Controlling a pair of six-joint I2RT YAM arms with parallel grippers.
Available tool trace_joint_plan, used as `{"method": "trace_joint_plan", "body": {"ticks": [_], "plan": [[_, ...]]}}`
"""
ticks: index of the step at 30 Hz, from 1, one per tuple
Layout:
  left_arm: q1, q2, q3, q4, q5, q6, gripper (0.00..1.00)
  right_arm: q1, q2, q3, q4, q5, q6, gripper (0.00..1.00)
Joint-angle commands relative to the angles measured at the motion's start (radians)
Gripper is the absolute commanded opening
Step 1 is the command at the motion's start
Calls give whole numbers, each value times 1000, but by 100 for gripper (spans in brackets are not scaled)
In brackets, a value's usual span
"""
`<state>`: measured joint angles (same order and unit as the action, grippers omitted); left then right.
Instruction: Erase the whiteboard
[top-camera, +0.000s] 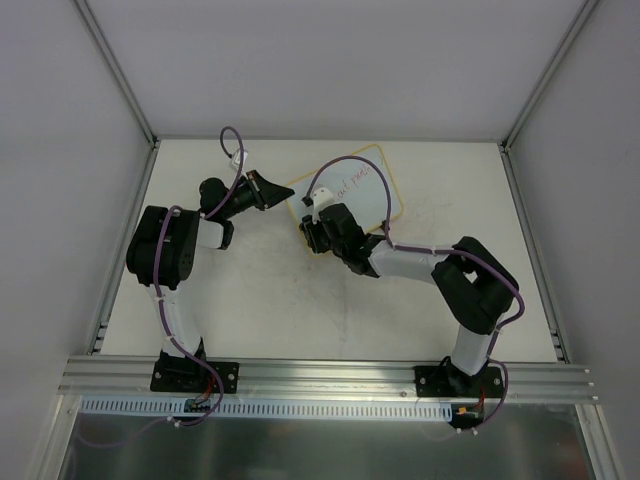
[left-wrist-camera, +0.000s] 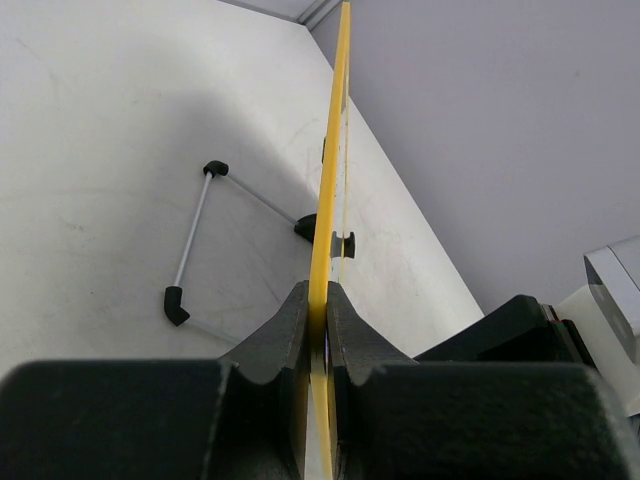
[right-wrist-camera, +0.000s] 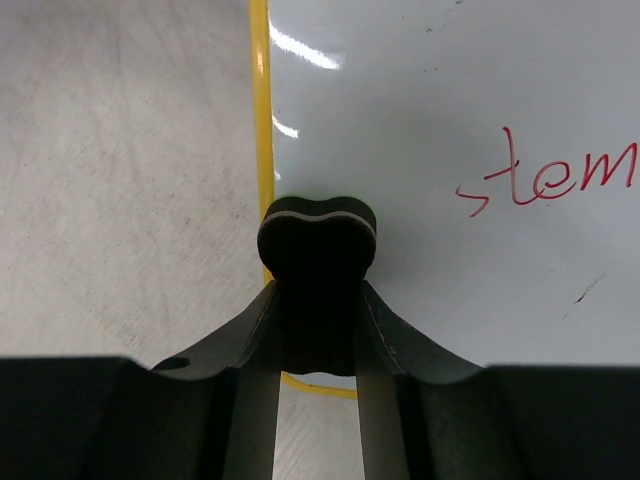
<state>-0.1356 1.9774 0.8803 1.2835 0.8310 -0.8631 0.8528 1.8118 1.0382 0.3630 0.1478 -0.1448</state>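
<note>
red handwriting (right-wrist-camera: 550, 180) runs off the right wrist view's edge, and from above the right arm (top-camera: 410, 262) covers part of it. the whiteboard (top-camera: 360, 195) sits far-centre on the scuffed white bench (top-camera: 300, 300), with pale grey walls (top-camera: 300, 60) around. the left gripper (left-wrist-camera: 318, 300) is clamped on its yellow left edge. the right gripper (right-wrist-camera: 318, 285) pinches a black eraser (right-wrist-camera: 318, 235) over its near-left corner.

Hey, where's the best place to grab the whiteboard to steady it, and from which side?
Its thin yellow frame edge, approached edge-on from the left: the whiteboard is tipped up, leaving that rim exposed, as the left gripper pinch shows.
</note>
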Motion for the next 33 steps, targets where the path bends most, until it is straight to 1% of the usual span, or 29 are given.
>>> {"method": "trace_joint_plan", "body": {"ticks": [1, 4, 9, 13, 23, 27, 33], "plan": [[-18, -20, 19, 77, 65, 41, 0, 25, 66, 13, -32, -111, 1, 0], [-18, -22, 16, 77, 68, 38, 0, -3, 58, 37, -38, -137, 1, 0], [-18, -18, 19, 82, 71, 30, 0, -21, 69, 108, -99, -137, -10, 0], [-18, -26, 14, 77, 74, 36, 0, -52, 81, 132, -110, -189, 13, 0], [-18, -12, 22, 91, 80, 27, 0, -211, 61, 88, -108, -235, 74, 0], [-18, -17, 19, 91, 83, 29, 0, -288, 57, 51, -92, -240, 85, 0], [-18, -20, 19, 83, 83, 32, 0, -368, 58, 10, -79, -226, 97, 0]]}}
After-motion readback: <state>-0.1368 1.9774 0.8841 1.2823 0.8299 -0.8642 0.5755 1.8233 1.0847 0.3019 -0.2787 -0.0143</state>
